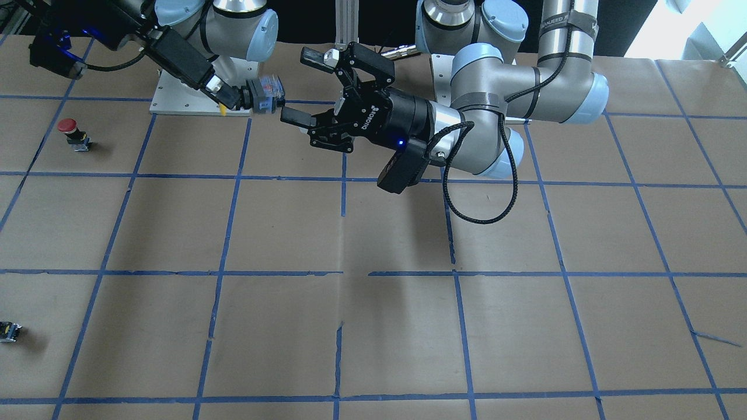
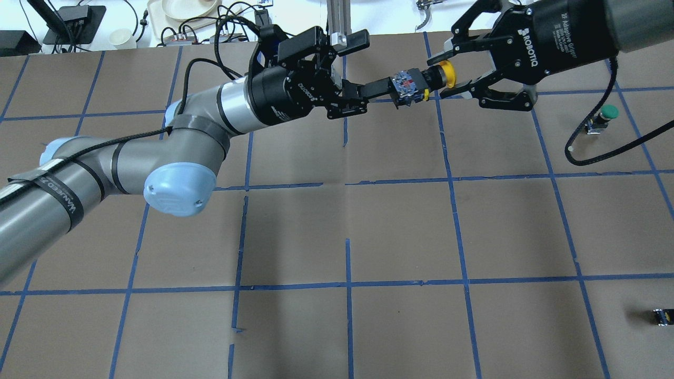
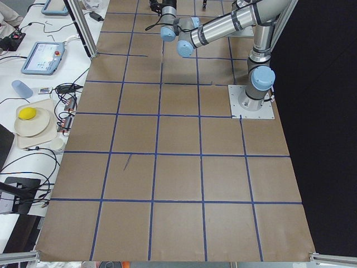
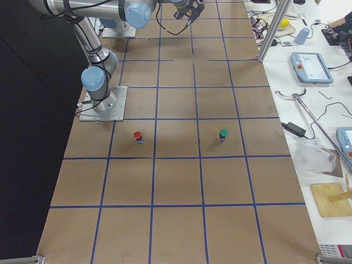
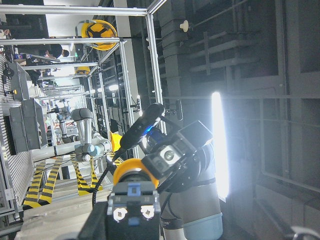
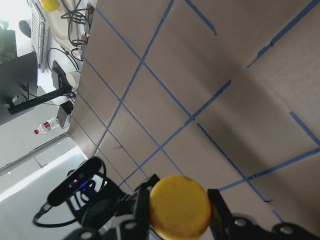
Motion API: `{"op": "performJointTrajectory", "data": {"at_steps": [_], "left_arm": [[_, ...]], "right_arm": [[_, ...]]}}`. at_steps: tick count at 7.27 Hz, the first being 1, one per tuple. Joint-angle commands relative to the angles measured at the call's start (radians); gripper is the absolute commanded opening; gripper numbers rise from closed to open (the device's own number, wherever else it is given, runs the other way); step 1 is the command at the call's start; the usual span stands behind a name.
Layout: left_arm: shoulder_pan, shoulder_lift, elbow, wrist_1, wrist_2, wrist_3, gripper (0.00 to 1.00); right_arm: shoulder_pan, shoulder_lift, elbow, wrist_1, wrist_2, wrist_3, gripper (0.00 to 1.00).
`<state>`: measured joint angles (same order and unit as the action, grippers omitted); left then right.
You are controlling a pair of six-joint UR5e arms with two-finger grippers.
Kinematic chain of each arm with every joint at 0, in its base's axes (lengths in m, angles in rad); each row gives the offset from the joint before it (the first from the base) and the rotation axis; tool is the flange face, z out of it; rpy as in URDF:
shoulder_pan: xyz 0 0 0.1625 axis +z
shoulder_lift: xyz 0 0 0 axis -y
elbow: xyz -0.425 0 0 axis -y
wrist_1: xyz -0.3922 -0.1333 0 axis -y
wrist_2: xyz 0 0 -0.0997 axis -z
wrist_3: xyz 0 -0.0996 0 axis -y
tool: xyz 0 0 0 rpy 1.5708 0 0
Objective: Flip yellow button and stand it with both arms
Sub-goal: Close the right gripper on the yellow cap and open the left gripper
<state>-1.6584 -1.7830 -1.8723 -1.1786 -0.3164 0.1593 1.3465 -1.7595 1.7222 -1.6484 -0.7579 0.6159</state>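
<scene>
Yellow button (image 2: 408, 87) hangs sideways in the air above the worktop (image 2: 400, 231), right end effector (image 2: 448, 72) clamped on its cap. I see the left end effector (image 2: 375, 63) spread wide, one finger (image 2: 376, 89) just beside the switch body.

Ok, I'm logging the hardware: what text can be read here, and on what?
"ROBOTIQ": right gripper body.
"ROBOTIQ": left gripper body.
"WANEED": black strap on the left arm; the rest is unreadable.
Small print beside the right gripper's brand: too small to read.
</scene>
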Motion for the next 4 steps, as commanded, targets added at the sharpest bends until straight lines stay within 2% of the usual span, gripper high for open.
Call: {"op": "performJointTrajectory", "data": {"at_steps": [1,2,3,4], "left_arm": [[0.037,0.001,0.181,0.016,0.185,-0.295,1.0],[0.054,0.013,0.252,0.036,0.391,-0.404,1.0],[0.063,0.016,0.33,0.118,0.633,-0.543,1.0],[0.057,0.026,0.384,0.114,0.727,-0.604,1.0]], "right_arm": [[-0.033,0.0,-0.01,0.004,-0.067,-0.088,0.09],[-0.047,0.0,-0.009,0.002,-0.073,-0.108,0.09],[-0.081,0.002,-0.001,0.012,-0.13,-0.251,0.09],[-0.127,0.002,0.007,0.066,-0.191,-0.435,0.09]]}}
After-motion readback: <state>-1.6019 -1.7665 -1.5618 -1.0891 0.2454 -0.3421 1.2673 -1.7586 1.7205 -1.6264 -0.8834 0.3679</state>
